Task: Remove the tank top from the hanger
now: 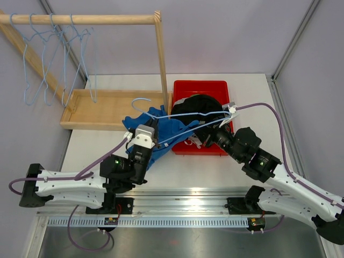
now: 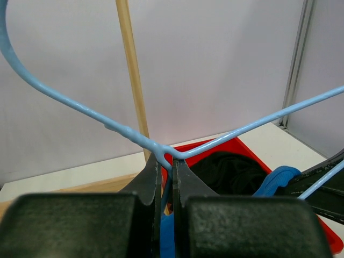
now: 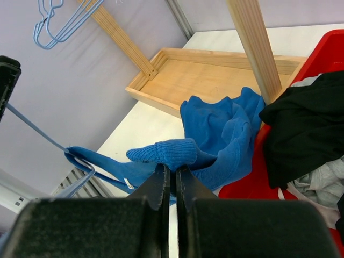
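This looks like the pulling-off step. The left hand (image 2: pixel 167 167) is clenched on the neck of the light-blue hanger (image 2: pixel 80 106). The right hand (image 3: pixel 171 174) pinches a fold of the blue tank top (image 3: pixel 215 126), which is bunched above the counter (image 1: pixel 250 91) beside the red bin (image 1: pixel 200 83). One strap is looped on the hanger's end, so the next move, I'd say, calls for drawing it off sideways.

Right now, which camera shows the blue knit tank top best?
Right wrist: the blue knit tank top fills mid-frame, one fold pinched in the right gripper. Top external shows it bunched beside the red plastic bin, partly under the left gripper. Left wrist shows only blue slivers by the light-blue wire hanger.
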{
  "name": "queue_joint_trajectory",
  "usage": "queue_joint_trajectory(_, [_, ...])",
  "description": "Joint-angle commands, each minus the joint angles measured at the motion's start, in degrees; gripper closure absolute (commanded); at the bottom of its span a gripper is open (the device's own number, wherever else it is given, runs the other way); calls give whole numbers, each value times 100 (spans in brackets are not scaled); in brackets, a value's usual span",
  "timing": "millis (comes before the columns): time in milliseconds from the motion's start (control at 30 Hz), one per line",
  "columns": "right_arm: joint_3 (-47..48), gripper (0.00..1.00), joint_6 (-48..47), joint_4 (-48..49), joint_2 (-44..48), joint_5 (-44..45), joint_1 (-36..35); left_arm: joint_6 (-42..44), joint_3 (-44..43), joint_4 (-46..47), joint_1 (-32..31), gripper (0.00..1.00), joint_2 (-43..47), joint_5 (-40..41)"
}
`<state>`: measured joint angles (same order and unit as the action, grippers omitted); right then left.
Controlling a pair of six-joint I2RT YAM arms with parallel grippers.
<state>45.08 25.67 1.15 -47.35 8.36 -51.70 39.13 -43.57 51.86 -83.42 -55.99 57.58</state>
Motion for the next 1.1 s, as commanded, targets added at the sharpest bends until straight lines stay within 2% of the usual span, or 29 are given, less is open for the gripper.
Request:
queue_joint_trajectory(0, [-201,100,-493,-360,-327,-406,-235,-828,-459,-129,-122,100,-123,-1249])
queue_joint_trajectory(167, [-44,100,-642,-702,-196,393,-244,-1144,-381,-904,-122,100,359,-1311])
queue_joint_trajectory(300, [255,100,-870,-1019,-257,1323,-235,-1478,-161,-1695,-122,100,974,-1750])
queue_joint_trajectory(467, [712,100,-1099,-1274,-467,2028,-235,-1848,6,-2468,-122,100,1730,-2101])
queue_joint_trajectory(667, [1160,100,-1196,-1494,-793,3002,-226,-2164,-19,-3268,-122,100,2188,-2567])
queue_joint_trajectory(867, [1424,100,-1170,-1749,-1021,3601,-191,-2402,-11,-3629,-122,100,2584,-2796])
queue_joint_trajectory(1067, [1592,100,-1082,-1820,-1118,3516,37,-2516,-108,-3762,-122,100,2663,-2981])
